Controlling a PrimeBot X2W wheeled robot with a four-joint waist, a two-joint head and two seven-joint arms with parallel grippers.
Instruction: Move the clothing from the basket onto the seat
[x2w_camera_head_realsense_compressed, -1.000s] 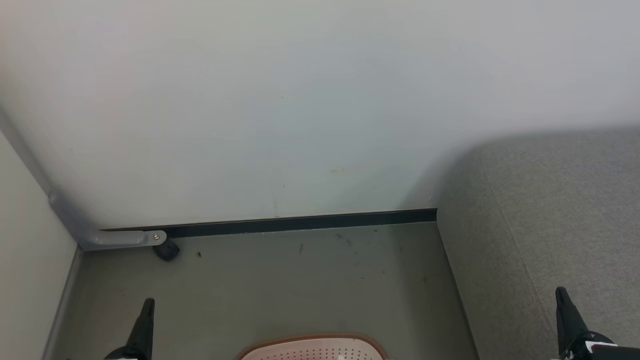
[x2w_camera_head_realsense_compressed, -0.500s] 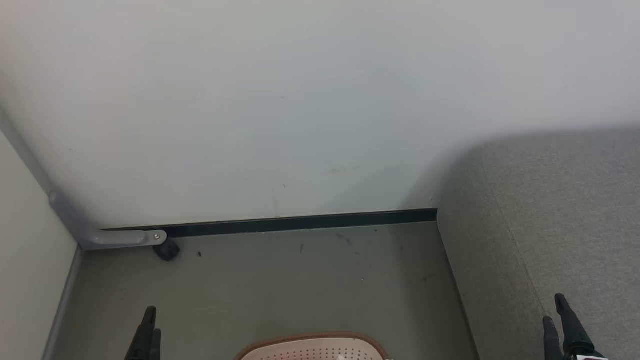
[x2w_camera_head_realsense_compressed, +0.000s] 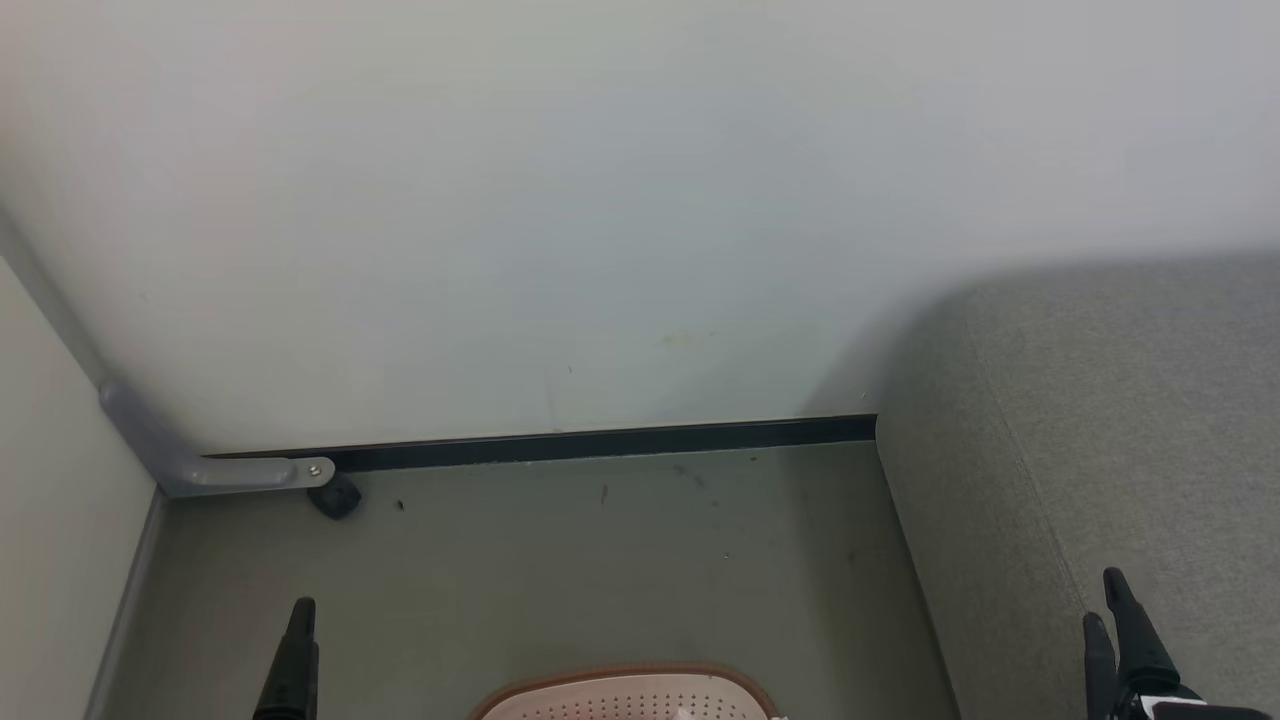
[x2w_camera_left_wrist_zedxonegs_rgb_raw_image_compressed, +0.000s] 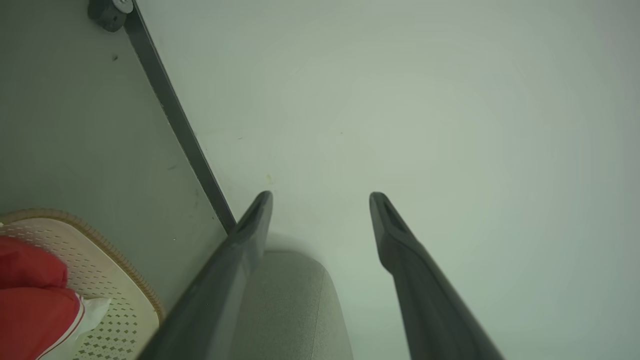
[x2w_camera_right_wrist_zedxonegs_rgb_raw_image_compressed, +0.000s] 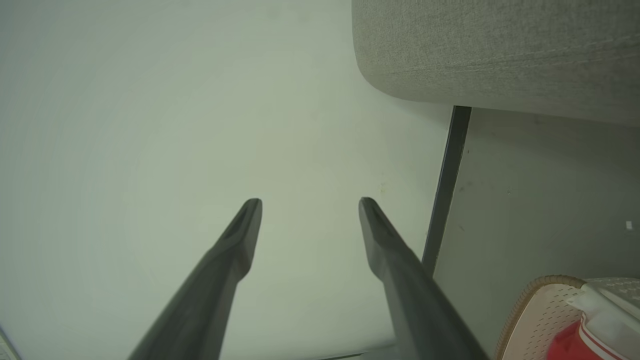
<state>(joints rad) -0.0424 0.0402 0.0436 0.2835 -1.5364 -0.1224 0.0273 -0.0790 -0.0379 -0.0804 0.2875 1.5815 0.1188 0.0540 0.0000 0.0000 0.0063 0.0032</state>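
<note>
Between wide, empty left tool (x2w_camera_left_wrist_zedxonegs_rgb_raw_image_compressed: 320, 196) and right tool (x2w_camera_right_wrist_zedxonegs_rgb_raw_image_compressed: 310, 201), basket (x2w_camera_head_realsense_compressed: 620, 672) of bunched clothing (x2w_camera_left_wrist_zedxonegs_rgb_raw_image_compressed: 30, 300), long axis unclear

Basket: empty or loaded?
Loaded. Red clothing with white trim lies inside the basket, visible in both wrist views.

The robot's left gripper (x2w_camera_left_wrist_zedxonegs_rgb_raw_image_compressed: 321, 196) and right gripper (x2w_camera_right_wrist_zedxonegs_rgb_raw_image_compressed: 310, 200) each end in two long, smooth, dark grey fingers (x2w_camera_left_wrist_zedxonegs_rgb_raw_image_compressed: 430, 300) tapering to narrow, hollowed tips.
</note>
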